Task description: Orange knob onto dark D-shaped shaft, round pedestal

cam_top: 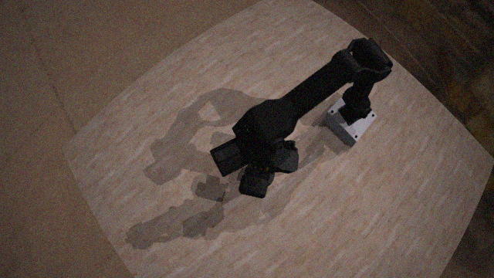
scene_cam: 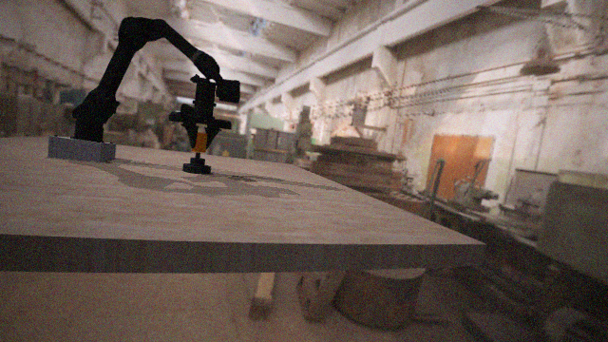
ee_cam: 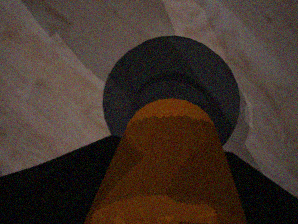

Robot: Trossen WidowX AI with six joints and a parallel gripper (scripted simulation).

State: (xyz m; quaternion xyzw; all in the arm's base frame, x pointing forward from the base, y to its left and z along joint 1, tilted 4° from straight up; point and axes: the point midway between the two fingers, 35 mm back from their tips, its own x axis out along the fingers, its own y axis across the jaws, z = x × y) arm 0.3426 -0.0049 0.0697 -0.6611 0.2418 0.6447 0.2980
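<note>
The orange knob is upright between the fingers of my gripper, which is shut on it. The dark round pedestal stands on the table directly below. In the exterior view a short stretch of dark shaft shows between the knob's bottom and the pedestal, so the knob is above the pedestal, not down on it. Whether the shaft's tip is in the knob's hole cannot be told. The shaft's flat side is hidden. In the top view the arm hides the knob and pedestal.
The arm's grey base block stands on the wooden table. The arm reaches from it over the pedestal. Shadows of the arm lie across the table around the pedestal. The table's edge faces the exterior view.
</note>
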